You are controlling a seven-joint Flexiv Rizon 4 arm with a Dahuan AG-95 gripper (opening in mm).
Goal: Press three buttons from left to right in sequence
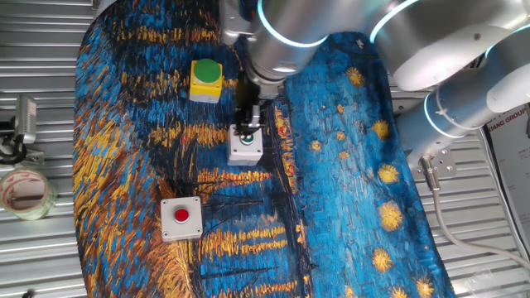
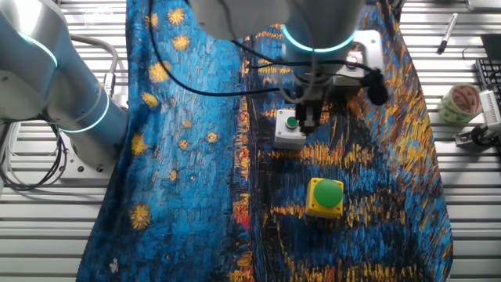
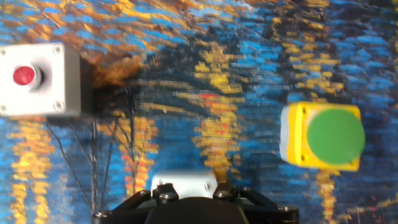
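Hand (image 1: pixel 246 126) over middle box (image 1: pixel 246 147), tape roll (image 1: pixel 25 193) aside.

Three button boxes lie in a triangle on the cloth (image 1: pixel 348 165) over the surface. The dome box (image 1: pixel 205 80) is at one corner, the small-button box (image 1: pixel 245 146) at another under the claw (image 1: pixel 247 124), the third box (image 1: pixel 181 218) at the last corner. A tape roll (image 1: pixel 25 193) lies beside the cloth.

A ribbed metal surface (image 1: pixel 50 273) is covered by a blue-and-gold painted cloth (image 1: pixel 348 165); a tape roll (image 1: pixel 25 192) is seen at nine o'clock.
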